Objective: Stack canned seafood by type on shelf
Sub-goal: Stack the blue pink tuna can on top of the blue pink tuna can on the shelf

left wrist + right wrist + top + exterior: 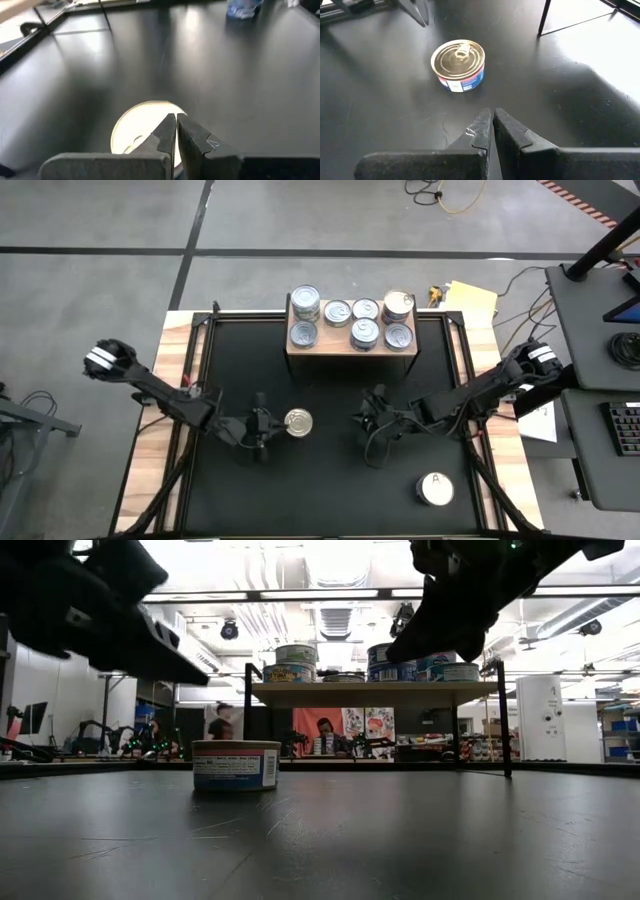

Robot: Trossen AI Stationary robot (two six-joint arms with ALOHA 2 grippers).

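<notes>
My left gripper (272, 423) hangs just beside the short round silver-topped tin with a blue and red label (298, 422) on the black tabletop (330, 490), fingers pressed together and holding nothing. My right gripper (362, 418) is also pinched shut and empty, a little to the other side of that tin and clear of it.

This tin looks to me rigid and fairly dense for its size, so it should not crush. The metal wall and paper label seem smooth and could slip, and the pull ring (462, 49) on top is no place to grab. I would open wide and take it across its side walls, low enough to keep it level.

Counting: 1 tin sits between my grippers, 1 white-topped tin marked "A" (435, 489) sits well apart near the right front of the table, and 7 tins rest on the light wooden shelf board on dark legs (350, 354), 1 of them gold-topped (399, 304). That makes 9 in view. From the low view, some on the shelf appear stacked, so more may be hidden beneath.
</notes>
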